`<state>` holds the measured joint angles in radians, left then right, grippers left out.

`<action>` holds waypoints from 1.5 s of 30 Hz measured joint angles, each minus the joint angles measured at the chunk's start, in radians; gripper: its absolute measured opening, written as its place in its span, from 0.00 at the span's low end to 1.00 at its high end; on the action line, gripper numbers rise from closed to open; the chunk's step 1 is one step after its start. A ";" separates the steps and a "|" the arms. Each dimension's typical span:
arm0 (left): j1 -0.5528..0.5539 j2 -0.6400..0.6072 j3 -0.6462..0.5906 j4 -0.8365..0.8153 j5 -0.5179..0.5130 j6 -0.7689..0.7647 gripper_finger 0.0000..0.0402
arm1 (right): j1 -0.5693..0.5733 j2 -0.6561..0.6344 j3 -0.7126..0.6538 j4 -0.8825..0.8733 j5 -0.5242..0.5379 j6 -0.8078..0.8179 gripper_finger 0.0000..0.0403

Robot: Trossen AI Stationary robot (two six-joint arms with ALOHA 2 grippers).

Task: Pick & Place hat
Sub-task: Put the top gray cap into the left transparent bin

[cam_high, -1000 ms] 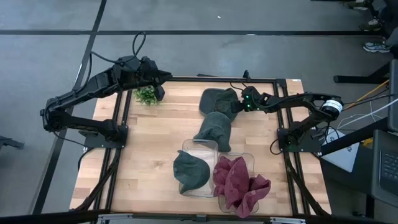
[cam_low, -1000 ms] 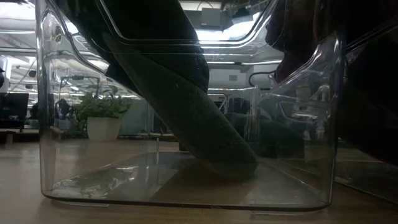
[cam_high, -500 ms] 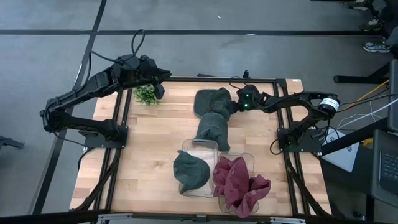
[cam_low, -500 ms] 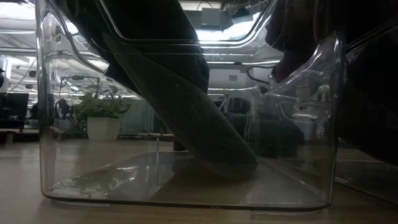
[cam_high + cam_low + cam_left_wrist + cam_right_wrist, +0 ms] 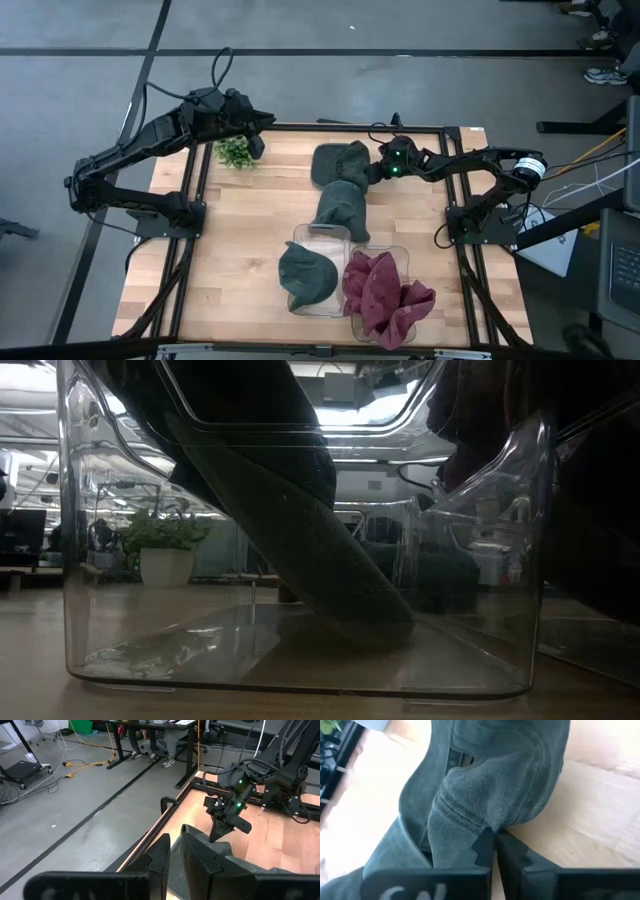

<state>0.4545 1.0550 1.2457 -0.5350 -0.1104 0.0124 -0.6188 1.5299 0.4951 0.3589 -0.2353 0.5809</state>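
A dark green hat [image 5: 340,163] lies on the wooden table at the far middle, and its near edge overlaps a second dark green hat [image 5: 342,207]. My right gripper [image 5: 381,172] is shut on the first hat's right side; the hat fills the right wrist view [image 5: 490,785]. My left gripper [image 5: 262,124] is shut and empty, high over the far left corner by a small potted plant [image 5: 237,153]. A third dark green hat [image 5: 305,275] rests in a clear bin [image 5: 322,232] with its brim down on the bin's floor [image 5: 370,620]. My right gripper pinches a bunched fold of the hat's cloth [image 5: 470,827] between its two fingers, at the hat's right edge. The fingers come from the table's right, slanting down. The hat lies slack, with most of it on the table and on the second hat.
A second clear bin at the near right holds maroon hats [image 5: 385,295]. The black frame rails [image 5: 196,200] run along the table's left and right sides. Bare wood lies at the table's left and near left. Desks and cables stand in the room beyond.
My right gripper has moved toward the table's left and shut on the dark green hat. The hat has slid left with it and now lies bunched against the second hat. My left arm has kept still.
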 joint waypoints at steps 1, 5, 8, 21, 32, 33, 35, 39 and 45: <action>0.000 0.000 0.000 0.000 0.000 0.000 0.11 | 0.000 0.000 0.000 0.004 0.006 0.007 0.03; 0.000 0.000 0.000 0.000 0.000 0.000 0.11 | 0.001 0.000 0.000 0.059 0.030 0.013 0.01; 0.000 0.000 0.000 -0.001 0.000 0.001 0.11 | 0.001 0.000 0.000 0.116 0.035 0.019 0.01; 0.000 0.000 0.000 -0.015 0.000 -0.015 0.11 | 0.000 -0.059 0.000 0.249 0.153 -0.015 0.00; 0.000 0.000 0.000 -0.055 -0.003 -0.026 0.11 | 0.001 -0.222 0.017 0.153 0.183 -0.078 0.00; 0.000 0.000 0.000 -0.057 -0.003 -0.025 0.11 | 0.003 -0.233 0.029 0.123 0.183 -0.088 0.00; 0.000 0.000 0.000 -0.066 -0.003 -0.025 0.11 | 0.013 -0.251 0.066 0.065 0.183 -0.110 0.00; 0.000 0.001 0.000 -0.094 -0.003 -0.009 0.11 | 0.040 -0.276 0.180 -0.077 0.182 -0.182 0.00; 0.000 0.001 0.000 -0.105 -0.004 -0.003 0.11 | 0.070 -0.282 0.415 -0.338 0.190 -0.297 0.00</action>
<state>0.4545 1.0557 1.2457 -0.6403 -0.1143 0.0098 -0.5492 1.2476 0.9100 0.0210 -0.0452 0.2839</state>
